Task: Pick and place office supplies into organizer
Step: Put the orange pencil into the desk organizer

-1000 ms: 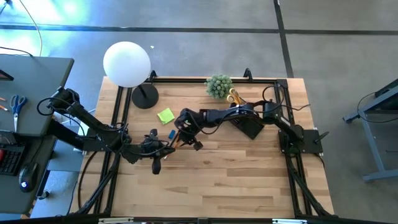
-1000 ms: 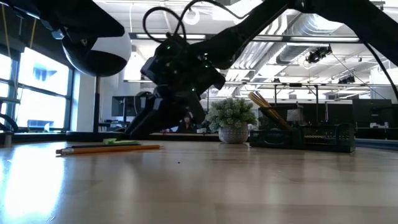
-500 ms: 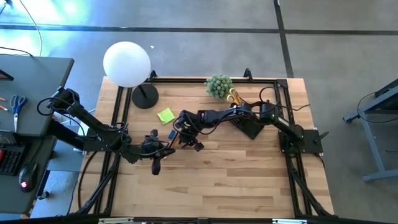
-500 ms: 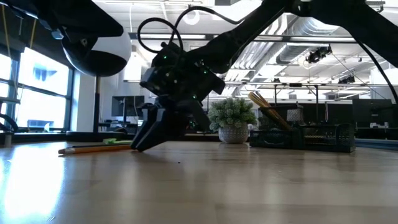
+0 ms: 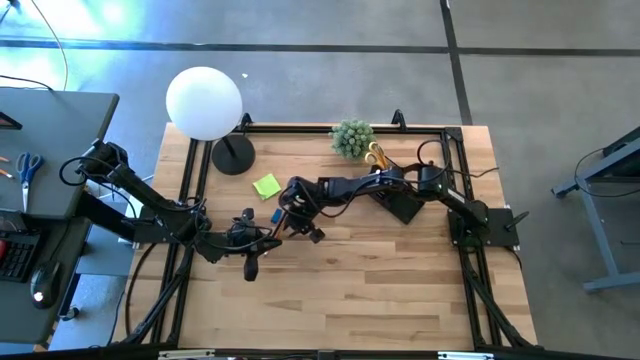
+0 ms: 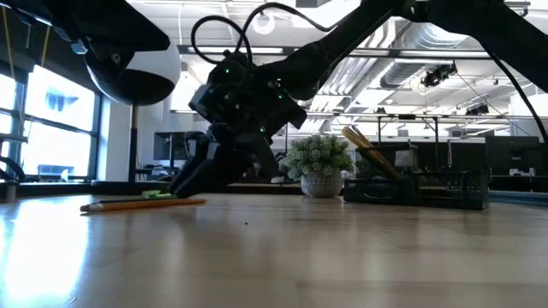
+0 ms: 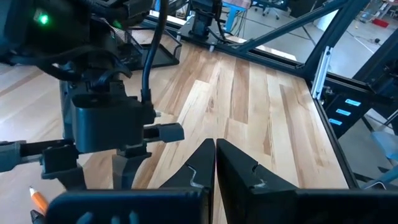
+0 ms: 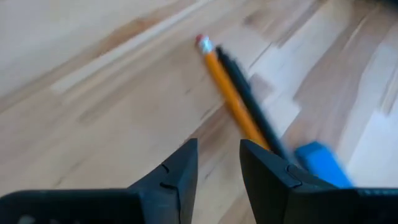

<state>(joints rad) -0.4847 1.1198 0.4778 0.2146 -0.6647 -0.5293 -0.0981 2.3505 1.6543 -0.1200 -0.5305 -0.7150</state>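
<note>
An orange pencil [image 8: 231, 98] and a dark pen [image 8: 249, 102] lie side by side on the wooden table, with a small blue block [image 8: 320, 163] beside their far ends. My right gripper [image 8: 219, 146] hovers just short of them, slanting down, open, with bare wood between its fingers. In the low view it [image 6: 184, 184] hangs just above the pencil [image 6: 141, 204]. A lime-green sticky pad [image 5: 266, 186] lies nearby. The black organizer [image 5: 405, 205] stands at the right with yellow-handled scissors [image 5: 375, 156] in it. My left gripper [image 5: 250, 268] waits shut, near the table's middle.
A white globe lamp [image 5: 204, 102] with a round black base [image 5: 232, 155] stands at the far left, a green potted plant [image 5: 352, 138] at the far edge. Black frame rails run along the table's sides. Bare wood lies toward the near edge.
My right gripper dipped toward the table beside the pencils, then rose again to about where it was. Its fingers kept the same gap.
</note>
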